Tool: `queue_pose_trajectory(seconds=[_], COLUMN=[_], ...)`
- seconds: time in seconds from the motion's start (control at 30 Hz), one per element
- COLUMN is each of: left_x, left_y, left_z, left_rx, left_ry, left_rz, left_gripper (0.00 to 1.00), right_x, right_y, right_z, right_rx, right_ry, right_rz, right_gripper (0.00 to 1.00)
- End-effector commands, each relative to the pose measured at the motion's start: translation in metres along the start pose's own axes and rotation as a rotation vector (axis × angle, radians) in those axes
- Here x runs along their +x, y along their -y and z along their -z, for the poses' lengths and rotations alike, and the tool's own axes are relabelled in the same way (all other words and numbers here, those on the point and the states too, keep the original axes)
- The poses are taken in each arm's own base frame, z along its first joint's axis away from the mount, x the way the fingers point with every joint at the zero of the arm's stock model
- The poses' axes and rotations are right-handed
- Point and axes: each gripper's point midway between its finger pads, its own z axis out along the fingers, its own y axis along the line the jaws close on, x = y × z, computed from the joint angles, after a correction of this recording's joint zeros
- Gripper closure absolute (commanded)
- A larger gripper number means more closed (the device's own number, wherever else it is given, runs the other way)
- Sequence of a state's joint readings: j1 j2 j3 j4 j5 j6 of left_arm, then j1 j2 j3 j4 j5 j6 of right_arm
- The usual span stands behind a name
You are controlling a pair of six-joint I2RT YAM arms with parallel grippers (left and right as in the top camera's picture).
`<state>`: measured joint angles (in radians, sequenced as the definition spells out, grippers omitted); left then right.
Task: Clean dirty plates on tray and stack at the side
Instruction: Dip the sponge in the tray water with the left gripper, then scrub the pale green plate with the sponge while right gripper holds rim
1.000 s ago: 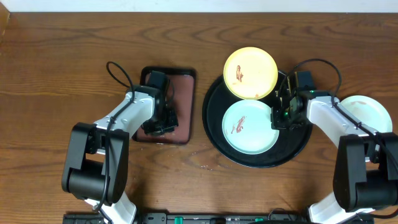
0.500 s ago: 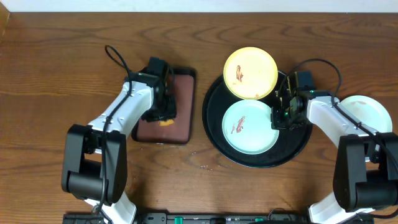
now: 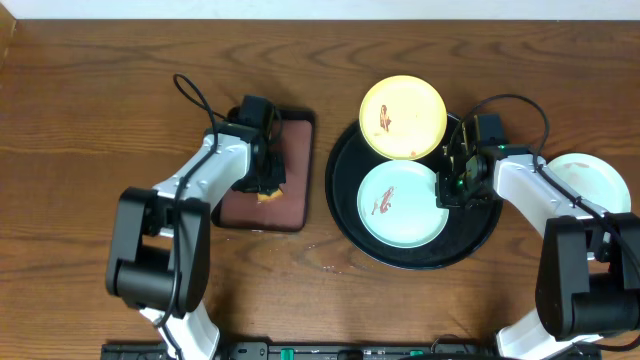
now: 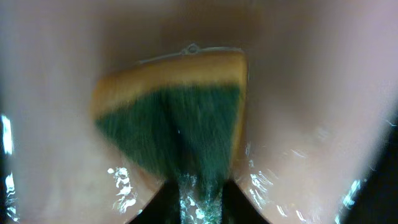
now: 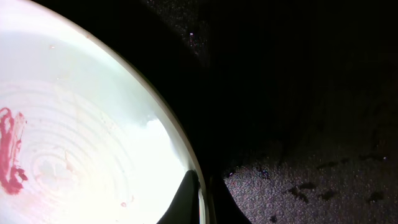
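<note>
A pale blue-green plate [image 3: 400,203] with a red-brown smear lies in the black tray [image 3: 345,215]. My right gripper [image 3: 447,186] is shut on its right rim; the right wrist view shows the jaws [image 5: 202,200] pinching the plate's edge [image 5: 81,143]. A pale yellow plate [image 3: 403,117] with a smear rests on the tray's far rim. Another pale plate [image 3: 592,181] lies on the table at the far right. My left gripper [image 3: 262,180] is shut on a yellow and green sponge [image 4: 174,115], its fingertips [image 4: 198,202] clamping the green side over the wet brown tray.
The rectangular reddish-brown tray [image 3: 292,160] with a dark rim lies left of the black tray, its surface wet. Small water drops [image 3: 325,265] dot the wood in front of it. Cables loop from both arms.
My left arm has swung toward the far side of the brown tray, and the sponge has come into view under the gripper. The right arm and the plates have not moved.
</note>
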<state>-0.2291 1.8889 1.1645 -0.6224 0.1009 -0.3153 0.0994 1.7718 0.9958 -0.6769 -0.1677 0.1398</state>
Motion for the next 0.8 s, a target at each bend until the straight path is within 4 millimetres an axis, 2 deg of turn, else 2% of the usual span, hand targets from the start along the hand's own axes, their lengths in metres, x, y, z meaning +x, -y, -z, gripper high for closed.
queue_pose_trajectory(seconds=[0.0, 0.1, 0.17, 0.3, 0.37, 0.5, 0.57, 0.67, 0.77], left_x=[0.016, 0.015, 0.013, 0.003, -0.002, -0.007, -0.005, 0.0, 0.011], left_y=[-0.011, -0.01, -0.008, 0.0, 0.011, 0.046, 0.069, 0.104, 0.142], left_z=[-0.021, -0.016, -0.005, 0.03, 0.052, 0.092, 0.106, 0.113, 0.108], left_rx=[-0.038, -0.036, -0.033, -0.01, 0.045, 0.205, 0.289, 0.363, 0.403], left_ry=[-0.072, -0.069, -0.062, -0.029, -0.006, 0.049, 0.072, 0.093, 0.099], left_rz=[0.016, 0.015, 0.014, 0.011, -0.003, -0.036, -0.048, -0.073, -0.139], left_gripper=[0.92, 0.93, 0.93, 0.93, 0.93, 0.93, 0.93, 0.93, 0.93], right_x=[0.007, 0.007, 0.007, 0.006, 0.005, 0.002, 0.001, -0.001, -0.001], right_y=[0.006, 0.006, 0.006, 0.006, 0.005, 0.005, 0.005, 0.004, 0.001], right_z=[-0.013, -0.013, -0.013, -0.013, -0.013, -0.013, -0.013, -0.013, -0.014], right_rx=[0.036, 0.033, 0.033, 0.032, 0.032, 0.031, 0.03, 0.028, 0.027], right_ry=[-0.036, -0.037, -0.036, -0.032, -0.027, -0.017, -0.009, -0.004, -0.001], right_rz=[-0.004, -0.004, -0.004, -0.003, -0.003, -0.024, -0.035, -0.038, -0.028], right_gripper=[0.99, 0.99, 0.99, 0.99, 0.99, 0.99, 0.99, 0.99, 0.99])
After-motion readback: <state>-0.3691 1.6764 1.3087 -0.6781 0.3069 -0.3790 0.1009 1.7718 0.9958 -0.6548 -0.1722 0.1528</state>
